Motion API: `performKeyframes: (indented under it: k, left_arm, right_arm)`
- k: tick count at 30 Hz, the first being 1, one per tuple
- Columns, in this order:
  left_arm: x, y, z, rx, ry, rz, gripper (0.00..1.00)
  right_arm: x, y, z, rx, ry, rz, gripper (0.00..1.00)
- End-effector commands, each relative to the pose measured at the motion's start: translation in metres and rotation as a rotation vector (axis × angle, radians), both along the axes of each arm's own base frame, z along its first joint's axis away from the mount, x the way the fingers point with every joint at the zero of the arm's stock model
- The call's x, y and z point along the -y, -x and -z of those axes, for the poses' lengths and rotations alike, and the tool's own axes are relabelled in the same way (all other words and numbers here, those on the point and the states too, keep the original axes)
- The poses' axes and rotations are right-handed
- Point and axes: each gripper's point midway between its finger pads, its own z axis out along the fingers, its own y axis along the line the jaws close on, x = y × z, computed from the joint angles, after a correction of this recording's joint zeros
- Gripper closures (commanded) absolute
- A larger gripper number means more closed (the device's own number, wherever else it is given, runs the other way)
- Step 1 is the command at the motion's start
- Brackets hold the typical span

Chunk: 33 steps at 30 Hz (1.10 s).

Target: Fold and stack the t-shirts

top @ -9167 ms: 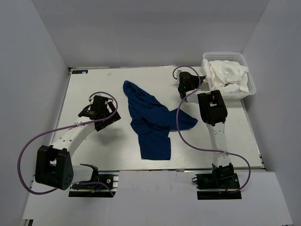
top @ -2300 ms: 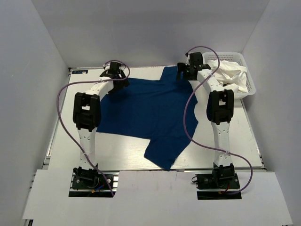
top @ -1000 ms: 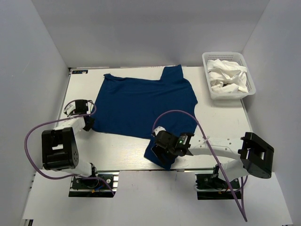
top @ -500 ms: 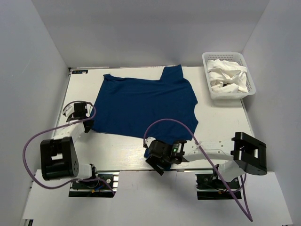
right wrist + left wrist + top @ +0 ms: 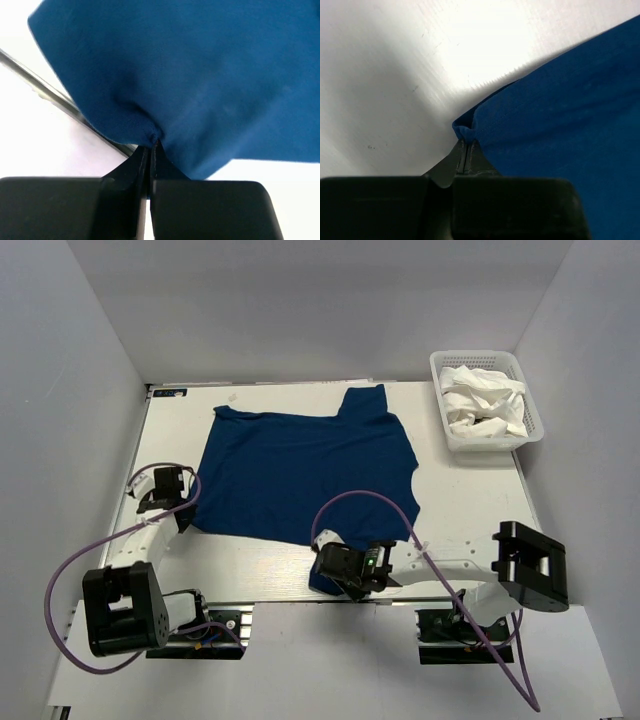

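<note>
Both jaws clench the navy t-shirt, left gripper on a corner, right gripper on its near sleeve, apparently tensioning it flat on the counter for folding.

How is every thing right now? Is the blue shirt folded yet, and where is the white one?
navy t-shirt: spread out on the table, unfolded, pinched at two places.
white t-shirt: crumpled inside the basket.
basket: upright at the far right corner, holding the white t-shirt.
left end effector: shut on the navy t-shirt's near left corner.
right end effector: shut on the navy t-shirt's near edge.
</note>
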Motion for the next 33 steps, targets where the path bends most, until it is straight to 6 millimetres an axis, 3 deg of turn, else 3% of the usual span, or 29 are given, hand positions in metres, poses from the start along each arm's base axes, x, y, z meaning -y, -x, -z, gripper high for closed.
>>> performKeyframes:
  k: [1,3,8,14,15,18,21,22,23,25,29,30,31,32,33]
  left_arm:
    - [-0.005,0.003,-0.011,0.035,-0.019,-0.027,1.0]
    - [-0.001,-0.011,-0.026,0.099,0.002,-0.008,1.0]
    - [0.003,-0.036,-0.034,0.119,0.033,0.015,1.0]
    - [0.003,-0.076,-0.046,0.139,0.032,0.054,1.0]
    - [0.005,-0.091,-0.059,0.17,0.028,0.066,1.0]
    - [0.002,-0.114,-0.064,0.152,0.018,0.082,1.0]
    - [0.001,-0.133,-0.07,0.158,0.021,0.096,1.0]
    - [0.001,-0.136,-0.069,0.15,0.017,0.103,1.0]
    - [0.002,-0.14,-0.057,0.123,0.031,0.11,1.0]
    - [0.0,-0.156,-0.061,0.128,0.019,0.126,1.0]
    - [0.0,-0.192,-0.06,0.152,0.026,0.159,1.0]
    - [0.002,-0.198,-0.05,0.142,0.041,0.168,1.0]
    - [0.008,-0.205,-0.049,0.15,0.047,0.194,1.0]
    - [0.007,-0.215,-0.056,0.17,0.043,0.195,1.0]
    - [0.007,-0.217,-0.053,0.159,0.045,0.194,1.0]
  right_arm:
    - [0.009,-0.019,-0.031,0.092,-0.01,0.103,1.0]
    - [0.01,-0.036,-0.045,0.133,-0.042,0.153,1.0]
    - [0.005,-0.068,-0.069,0.148,-0.129,0.215,1.0]
    - [0.015,-0.137,-0.093,0.189,-0.178,0.321,1.0]
    - [0.014,-0.146,-0.1,0.198,-0.187,0.331,1.0]
    - [0.029,-0.187,-0.104,0.225,-0.137,0.389,1.0]
    - [0.035,-0.207,-0.104,0.234,-0.114,0.422,1.0]
    - [0.041,-0.228,-0.118,0.265,-0.14,0.473,1.0]
    - [0.041,-0.233,-0.108,0.236,-0.119,0.463,1.0]
    - [0.05,-0.256,-0.118,0.256,-0.129,0.52,1.0]
    - [0.061,-0.29,-0.103,0.241,-0.076,0.546,1.0]
    - [0.063,-0.297,-0.101,0.248,-0.066,0.547,1.0]
    - [0.066,-0.3,-0.091,0.23,-0.032,0.528,1.0]
    - [0.065,-0.316,-0.098,0.247,-0.045,0.55,1.0]
    - [0.067,-0.32,-0.089,0.228,-0.025,0.547,1.0]
